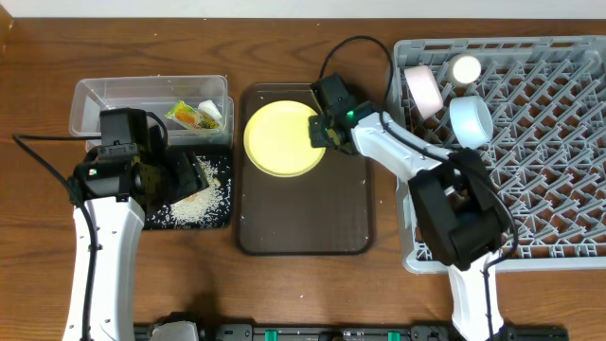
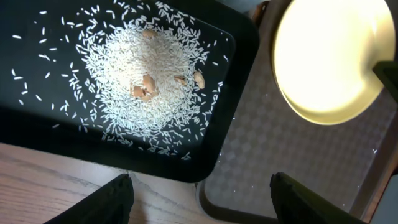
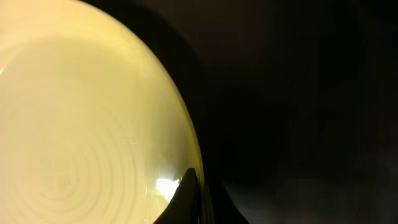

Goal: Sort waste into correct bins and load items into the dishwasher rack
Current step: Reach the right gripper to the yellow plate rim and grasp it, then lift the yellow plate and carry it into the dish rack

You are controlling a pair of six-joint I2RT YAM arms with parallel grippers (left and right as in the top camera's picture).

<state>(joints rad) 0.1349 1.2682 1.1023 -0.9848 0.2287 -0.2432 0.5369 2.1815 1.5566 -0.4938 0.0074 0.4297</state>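
Right gripper sat at right rim of yellow plate, one finger over the edge; clamped shut on it. Plate lay on brown tray. Risk: shallow rim hold, so plate might slip or tilt when lifted. Left gripper was spread wide above black tray.

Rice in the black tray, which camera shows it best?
Left wrist: the rice is large in the frame, single grains distinct. Overhead shows only a small white patch. Right wrist shows none, just the yellow plate.

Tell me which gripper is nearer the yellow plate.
Right. The right gripper sits at the yellow plate's rim; the left gripper is over the black tray, clear of the plate.
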